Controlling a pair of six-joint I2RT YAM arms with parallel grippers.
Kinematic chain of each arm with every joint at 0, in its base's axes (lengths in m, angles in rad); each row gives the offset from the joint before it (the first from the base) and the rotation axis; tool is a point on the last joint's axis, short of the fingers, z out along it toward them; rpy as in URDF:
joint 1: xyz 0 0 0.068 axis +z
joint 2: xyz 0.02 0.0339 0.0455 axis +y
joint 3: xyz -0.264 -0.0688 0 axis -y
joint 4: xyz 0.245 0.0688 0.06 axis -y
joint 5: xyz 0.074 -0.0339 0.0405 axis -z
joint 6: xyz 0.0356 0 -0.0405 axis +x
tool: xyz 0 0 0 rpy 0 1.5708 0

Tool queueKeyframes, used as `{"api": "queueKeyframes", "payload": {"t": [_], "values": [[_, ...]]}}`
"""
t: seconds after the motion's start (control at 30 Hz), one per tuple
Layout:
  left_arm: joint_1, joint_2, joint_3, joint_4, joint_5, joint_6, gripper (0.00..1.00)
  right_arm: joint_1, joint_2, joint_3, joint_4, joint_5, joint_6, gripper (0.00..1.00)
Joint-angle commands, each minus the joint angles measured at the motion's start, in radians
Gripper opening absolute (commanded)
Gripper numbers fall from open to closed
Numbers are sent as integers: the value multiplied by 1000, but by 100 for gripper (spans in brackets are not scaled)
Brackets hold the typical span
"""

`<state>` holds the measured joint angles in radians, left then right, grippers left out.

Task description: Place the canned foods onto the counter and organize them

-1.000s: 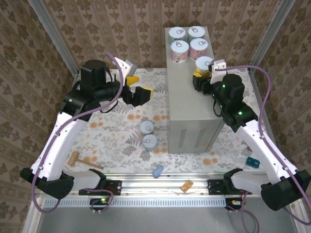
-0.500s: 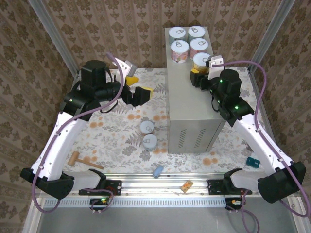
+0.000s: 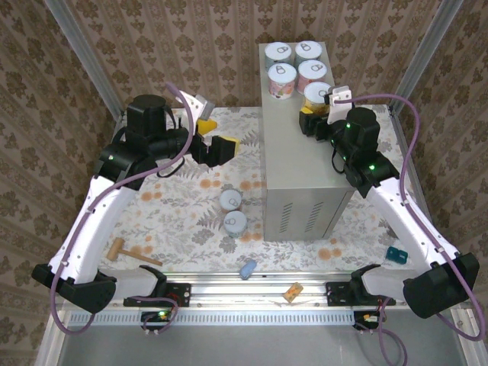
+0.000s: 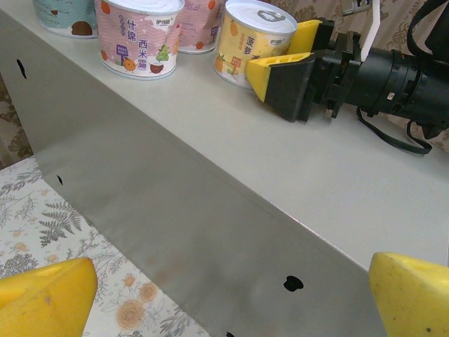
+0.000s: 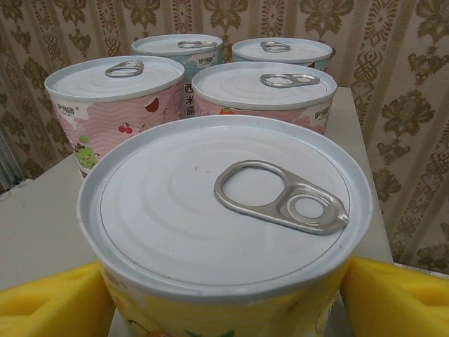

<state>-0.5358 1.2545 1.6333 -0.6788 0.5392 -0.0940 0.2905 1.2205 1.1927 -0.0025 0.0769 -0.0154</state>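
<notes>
Grey counter [image 3: 293, 164] stands on floral floor [image 3: 175, 206], right of centre. Left gripper [image 3: 217, 135] hangs left of counter, fingers spread wide, nothing between. Right gripper [image 3: 314, 108] over counter top, yellow fingers [image 5: 45, 305] flanking yellow-label can [image 5: 224, 225]; pressing or just beside, cannot tell. Four more cans [image 3: 282, 76] in two-by-two block just behind, at far end. Two cans [image 3: 231, 200] on floor, just left of counter, near each other.
</notes>
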Motion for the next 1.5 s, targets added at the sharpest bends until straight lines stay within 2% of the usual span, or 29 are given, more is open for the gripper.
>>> {"api": "queueKeyframes", "payload": {"t": [0.0, 0.37, 0.5, 0.7, 0.87, 1.17, 1.33, 1.37, 1.47], "values": [[5, -20, -4, 25, 19, -16, 100, -9, 17, 7, -47, -10, 12, 85], [12, 19, 25, 30, -4, -20, 100, -10, -57, 11, -82, -39, 15, 100], [17, 72, 70, 51, -34, -23, 100, -9, -140, 10, -140, -40, 34, 100], [28, 181, 150, 105, -132, -27, 100, -8, -296, -1, -303, 16, 97, 100], [44, 283, 234, 160, -183, -38, 100, -7, -417, -13, -433, 8, 124, 100], [66, 521, 473, 166, -181, -47, 100, -6, -550, -9, -625, -36, 93, 100], [74, 647, 618, 150, -177, -71, 100, -6, -613, -33, -628, -70, 83, 100], [104, 666, 640, 151, -172, -76, 100, -6, -624, -39, -624, -73, 80, 100], [117, 732, 712, 139, -171, -89, 100, -6, -638, -45, -629, -75, 76, 100]]}}
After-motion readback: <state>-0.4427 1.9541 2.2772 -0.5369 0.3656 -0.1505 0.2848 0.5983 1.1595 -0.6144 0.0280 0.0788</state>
